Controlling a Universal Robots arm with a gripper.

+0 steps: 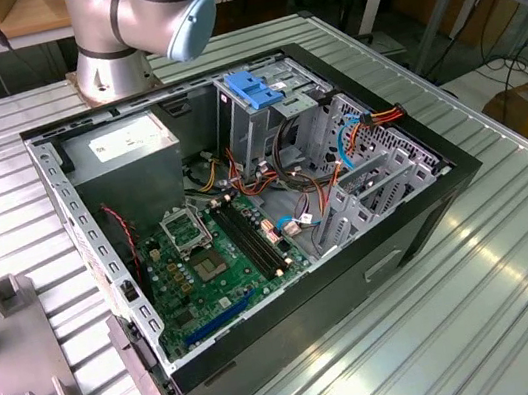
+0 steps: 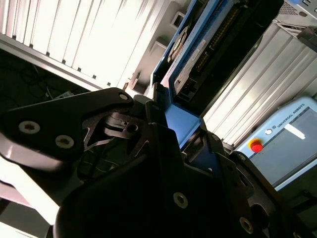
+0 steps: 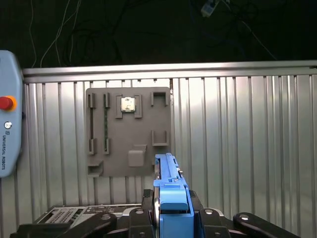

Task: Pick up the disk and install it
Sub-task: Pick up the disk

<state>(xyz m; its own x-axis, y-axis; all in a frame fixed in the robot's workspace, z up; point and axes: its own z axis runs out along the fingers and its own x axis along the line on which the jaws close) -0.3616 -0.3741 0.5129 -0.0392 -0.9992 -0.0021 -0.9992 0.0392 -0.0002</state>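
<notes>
**Disk (image 3: 168, 171) pinched in the pincer (image 3: 171, 210), above the tabletop (image 3: 247, 148)**

In both wrist views the pincer is pressed together on the disk. It grips the blue rail from both sides, and the drive's long body juts out past the fingertips. The disk hangs over the ribbed tabletop, near a grey fixture plate (image 3: 129, 134), and appears to be lifted clear of both.

In the exterior view the open case (image 1: 425, 191) lies on its side, with its grey cage (image 1: 258, 132) standing inside.

The disk looks stiff and fairly heavy for its size, with smooth metal faces that could slip. Its circuit side and connector are likely fragile. The plastic rail edges look like the safest place to hold it, squeezed evenly so that it stays square.
</notes>
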